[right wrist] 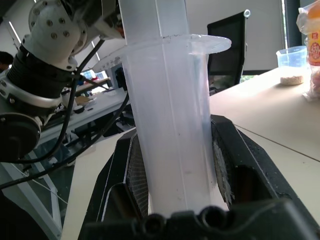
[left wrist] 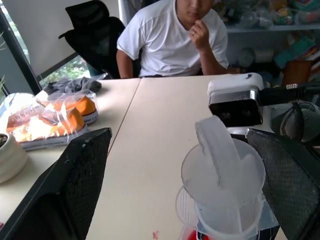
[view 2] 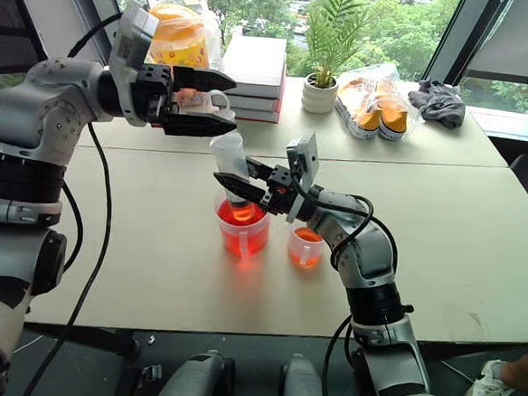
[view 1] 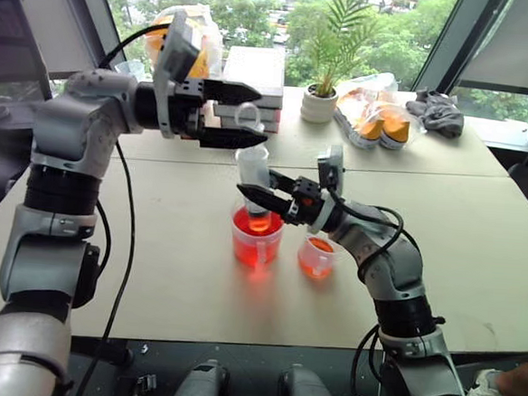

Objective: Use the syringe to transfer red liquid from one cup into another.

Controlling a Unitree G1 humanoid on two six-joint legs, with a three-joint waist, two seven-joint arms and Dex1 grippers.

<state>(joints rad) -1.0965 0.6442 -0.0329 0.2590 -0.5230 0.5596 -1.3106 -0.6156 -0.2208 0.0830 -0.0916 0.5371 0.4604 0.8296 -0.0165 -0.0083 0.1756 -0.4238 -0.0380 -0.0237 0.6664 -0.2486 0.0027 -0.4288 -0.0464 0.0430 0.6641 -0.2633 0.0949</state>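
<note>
The syringe (view 1: 252, 174) stands near-upright over the larger cup (view 1: 257, 238), tip down inside the cup and tinted orange-red at the lower barrel. The right gripper (view 1: 263, 191) is clamped on the barrel just below the flange — the right wrist view shows both pads pressed against the clear wall. The plunger's ring top (view 1: 248, 116) rises above the barrel and sits between the two fingers of the left gripper (view 1: 247, 115), which are spread wide and level, one above and one below the ring, with no contact visible; the left wrist view shows the ring (left wrist: 216, 150) with a gap to each finger.

The larger cup holds red liquid (view 1: 255, 243) to roughly half its height. The smaller cup (view 1: 317, 257) stands just beside it on the right, apart from it, with a shallower fill of the same liquid. Both cups sit toward the near-middle of the beige table (view 1: 177, 273).

Open room: the table surface is bare to the left, right and near side of the cups, out to the near edge. A seam runs left to right across the table beyond the cups.

Far side, well apart from the cups:
- a stack of books (view 1: 254, 84)
- a potted plant (view 1: 322, 98)
- bagged shoes with orange toes (view 1: 378, 120)
- dark folded cloth (view 1: 438, 110)
- a bag with yellow-orange contents (view 2: 176, 33)

Large windows with trees outside close the far end. In the left wrist view a person (left wrist: 175, 40) in a white shirt sits at the table's right end — beside a black chair (left wrist: 95, 42).
</note>
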